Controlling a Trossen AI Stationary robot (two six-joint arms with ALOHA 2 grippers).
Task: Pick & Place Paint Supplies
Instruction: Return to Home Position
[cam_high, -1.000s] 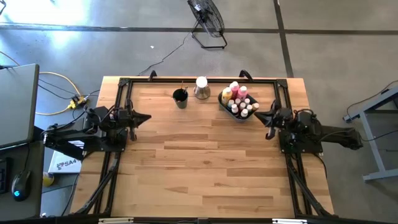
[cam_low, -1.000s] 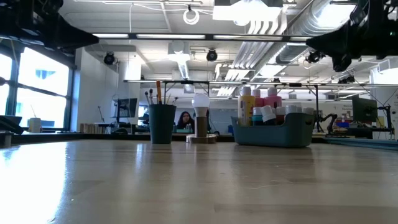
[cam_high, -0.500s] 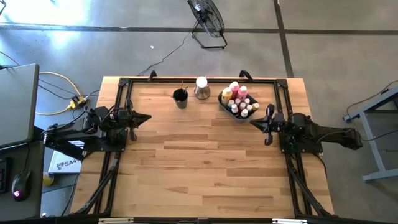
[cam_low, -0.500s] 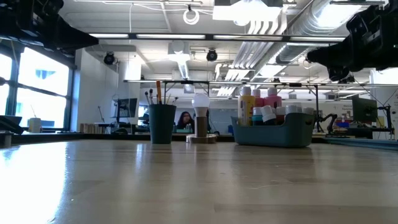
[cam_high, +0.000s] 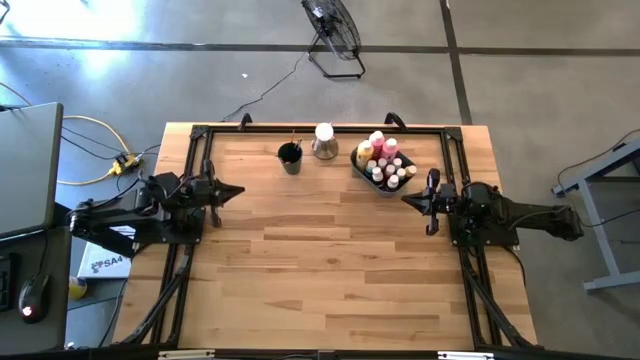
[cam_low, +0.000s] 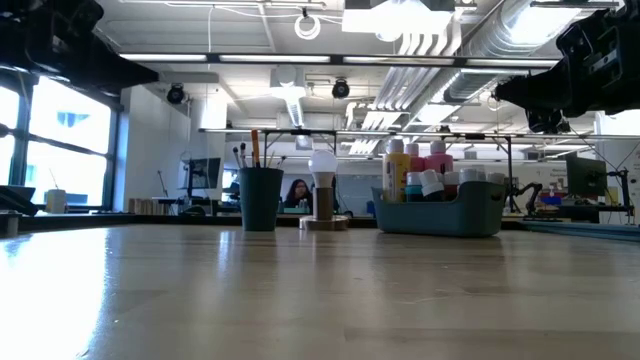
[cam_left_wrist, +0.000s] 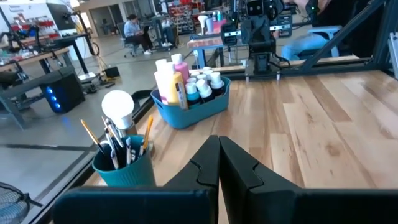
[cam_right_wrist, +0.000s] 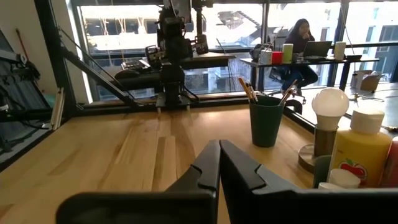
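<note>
Both pairs of dark fingers are pressed together w/ nothing between them. The left gripper (cam_left_wrist: 219, 142) hangs at the left edge of the pale plank-topped wooden table (cam_high: 320, 270), pointing across it toward the opposite arm. The right gripper (cam_right_wrist: 219, 144) faces back from the right edge, near the front corner of the grey-blue rectangular plastic bin (cam_high: 356, 164) but apart from it. The paint supplies sit at the table's far side. A tall yellow paint bottle (cam_left_wrist: 168, 84) and pink paint bottles (cam_low: 437, 160) stand upright in the bin, long axes vertical, caps up, w/ tiny white-capped pots (cam_left_wrist: 210, 79) packed in front of them, also caps up. Left of the bin, a small dark teal round cup (cam_low: 260, 200) holds a bunch of thin paintbrushes (cam_right_wrist: 247, 89). Their long axes are near vertical, lower ends inside the cup, upper ends fanning slightly apart above the rim. Between cup and bin stands a white globe bulb on a short metal base (cam_low: 323, 170), close to both, touching neither as far as the low view shows. Beyond the table, in the workshop bkgd, a seated person (cam_right_wrist: 298, 31) is at a desk.
</note>
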